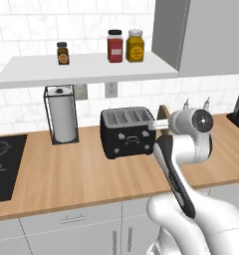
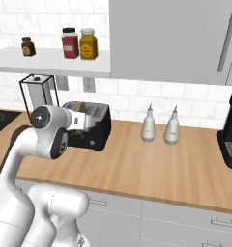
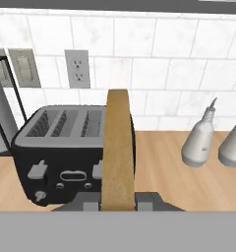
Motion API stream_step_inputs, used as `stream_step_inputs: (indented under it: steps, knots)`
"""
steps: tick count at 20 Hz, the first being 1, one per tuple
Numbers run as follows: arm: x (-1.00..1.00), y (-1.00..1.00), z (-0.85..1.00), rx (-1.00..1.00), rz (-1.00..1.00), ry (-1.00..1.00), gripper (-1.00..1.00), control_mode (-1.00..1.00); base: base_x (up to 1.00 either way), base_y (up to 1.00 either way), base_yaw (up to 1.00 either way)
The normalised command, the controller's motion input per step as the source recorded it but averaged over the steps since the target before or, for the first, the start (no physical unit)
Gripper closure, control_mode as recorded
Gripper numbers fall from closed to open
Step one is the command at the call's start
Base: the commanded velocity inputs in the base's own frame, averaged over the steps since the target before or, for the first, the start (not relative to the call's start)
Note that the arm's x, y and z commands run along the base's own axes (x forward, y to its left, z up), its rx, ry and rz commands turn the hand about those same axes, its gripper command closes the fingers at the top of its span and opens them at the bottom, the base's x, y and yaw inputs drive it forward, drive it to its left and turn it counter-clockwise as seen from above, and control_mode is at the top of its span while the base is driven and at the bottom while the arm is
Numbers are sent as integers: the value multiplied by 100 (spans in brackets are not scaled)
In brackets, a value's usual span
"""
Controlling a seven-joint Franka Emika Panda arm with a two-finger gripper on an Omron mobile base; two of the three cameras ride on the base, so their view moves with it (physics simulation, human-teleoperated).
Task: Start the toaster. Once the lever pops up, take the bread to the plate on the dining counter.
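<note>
The black toaster (image 1: 127, 132) (image 2: 94, 129) (image 3: 61, 147) stands on the wall counter with its slots empty. My gripper (image 1: 159, 124) (image 2: 77, 123) (image 3: 118, 203) is shut on the bread (image 3: 118, 147), a tan slice held on edge and upright. It hangs just above and beside the toaster's right end. The bread (image 1: 164, 112) (image 2: 79, 117) peeks out past my wrist in both base views. The plate and the dining counter are out of view.
A paper towel holder (image 1: 61, 115) stands left of the toaster, with a cooktop (image 1: 2, 164) beyond it. Two white bottles (image 2: 148, 125) (image 2: 172, 128) and a black coffee machine (image 2: 231, 135) stand to the right. A shelf (image 1: 81, 69) with jars hangs overhead.
</note>
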Motion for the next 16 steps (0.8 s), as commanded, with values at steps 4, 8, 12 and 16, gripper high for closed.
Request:
stream_step_inputs:
  steps: [4, 8, 12, 16]
  knots:
    - [-61, 0, 1, 5, 0, 9, 100, -100, 0, 0, 0]
    - [-54, 0, 1, 3, 0, 3, 100, -100, 0, 0, 0]
    - [-36, 0, 2, 0, 0, 0, 100, -100, 0, 0, 0]
    - [-25, 0, 0, 0, 0, 0, 100, -100, 0, 0, 0]
